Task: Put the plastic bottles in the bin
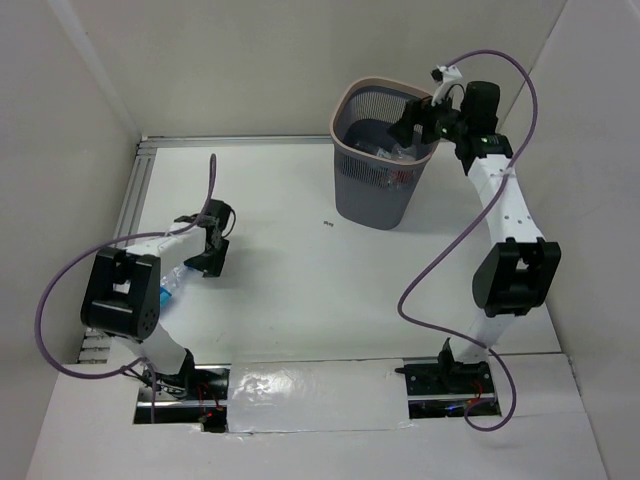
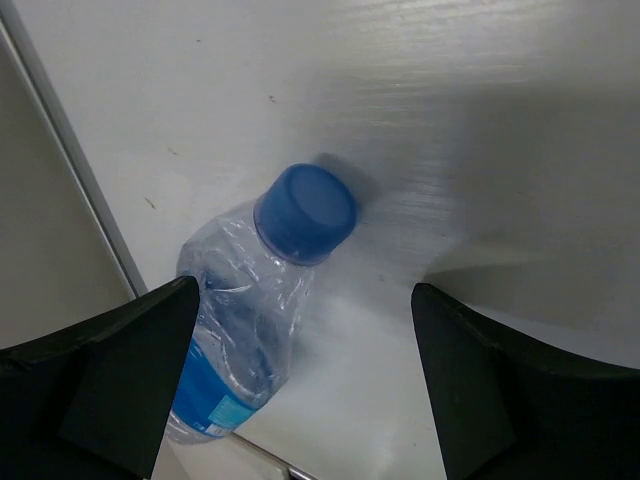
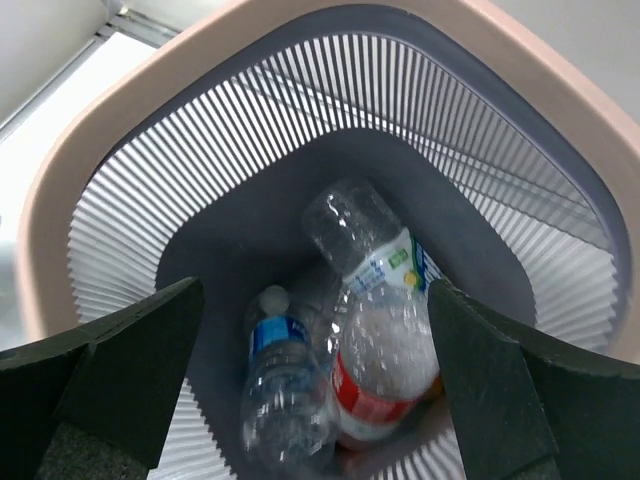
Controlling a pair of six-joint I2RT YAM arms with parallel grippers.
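A clear plastic bottle with a blue cap and blue label (image 2: 240, 310) lies on the white table, also in the top view (image 1: 172, 284). My left gripper (image 2: 300, 390) is open just above it, and the bottle body lies against the left finger (image 2: 120, 385). In the top view the left gripper (image 1: 206, 256) is at the table's left side. The grey mesh bin (image 1: 375, 190) stands at the back. My right gripper (image 1: 424, 122) is open and empty over its right rim. Inside the bin (image 3: 50, 200) lie a blue-label bottle (image 3: 285, 385), a red-label bottle (image 3: 385, 375) and a green-blue-label bottle (image 3: 372, 250).
A metal rail (image 1: 135, 190) runs along the table's left edge, close to the bottle, and shows in the left wrist view (image 2: 70, 150). White walls enclose the table on the left, back and right. A purple cable (image 1: 450, 250) loops beside the right arm.
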